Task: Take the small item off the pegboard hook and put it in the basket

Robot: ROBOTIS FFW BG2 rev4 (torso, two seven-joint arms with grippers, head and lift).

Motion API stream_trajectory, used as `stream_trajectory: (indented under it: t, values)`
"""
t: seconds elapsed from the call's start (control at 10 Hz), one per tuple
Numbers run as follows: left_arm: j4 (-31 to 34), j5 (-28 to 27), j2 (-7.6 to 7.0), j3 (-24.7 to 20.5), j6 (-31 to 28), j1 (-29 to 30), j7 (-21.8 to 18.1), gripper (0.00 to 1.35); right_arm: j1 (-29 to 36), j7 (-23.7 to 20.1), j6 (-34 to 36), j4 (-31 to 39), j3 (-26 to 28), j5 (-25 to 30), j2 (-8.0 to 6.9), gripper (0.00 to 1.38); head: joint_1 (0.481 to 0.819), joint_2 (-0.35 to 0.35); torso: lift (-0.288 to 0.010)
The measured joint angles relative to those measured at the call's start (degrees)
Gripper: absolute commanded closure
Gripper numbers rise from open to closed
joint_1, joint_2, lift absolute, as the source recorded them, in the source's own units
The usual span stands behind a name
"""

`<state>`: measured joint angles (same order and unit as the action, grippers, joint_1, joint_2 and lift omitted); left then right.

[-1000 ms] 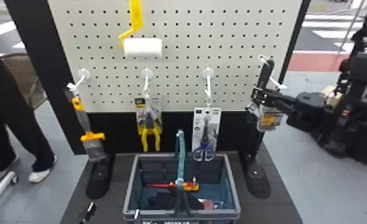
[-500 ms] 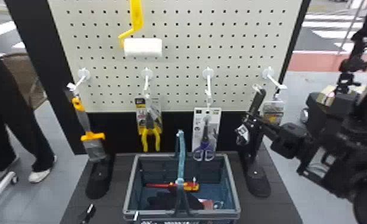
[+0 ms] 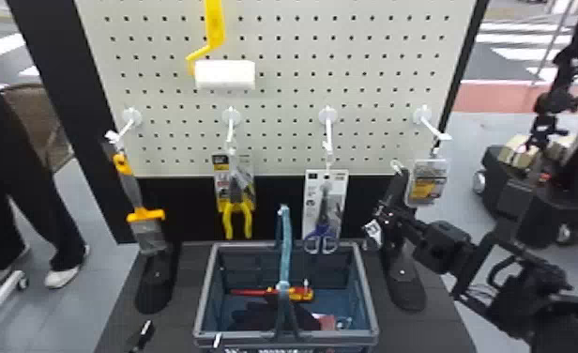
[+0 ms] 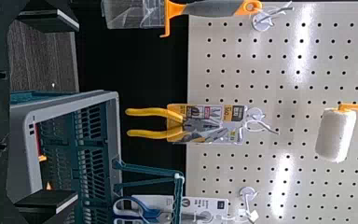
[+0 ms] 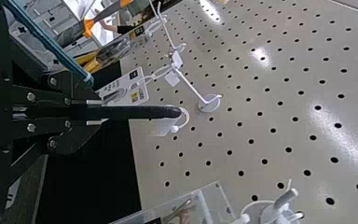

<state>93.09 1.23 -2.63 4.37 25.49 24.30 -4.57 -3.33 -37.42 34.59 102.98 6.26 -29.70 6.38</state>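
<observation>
Before the pegboard (image 3: 278,141), the right hand (image 3: 400,174) pinches a long black item with a white loop (image 5: 185,117) at its end

A flat, dark grey board with a wood-like grain (image 3: 175,328) spans the bottom of the head view. A rectangular plastic basket with a grey rim and blue-green inner walls (image 3: 250,336) sits upright on it at bottom centre. Left of the basket, a long black foot with a rounded end (image 3: 155,291) rests on the board; a matching black foot (image 3: 407,291) rests to its right, both apart from the basket.
</observation>
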Motion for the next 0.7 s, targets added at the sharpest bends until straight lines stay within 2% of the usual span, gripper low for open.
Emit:
stream_trajectory:
  t: [0.7]
  values:
    - [-1.21, -0.15, 0.60, 0.25, 0.00, -0.94, -1.03, 0.05, -0.17, -0.01, -2.43, -7.61, -3.90, -1.47, -0.75, 1.24, 0.549, 0.000, -0.100]
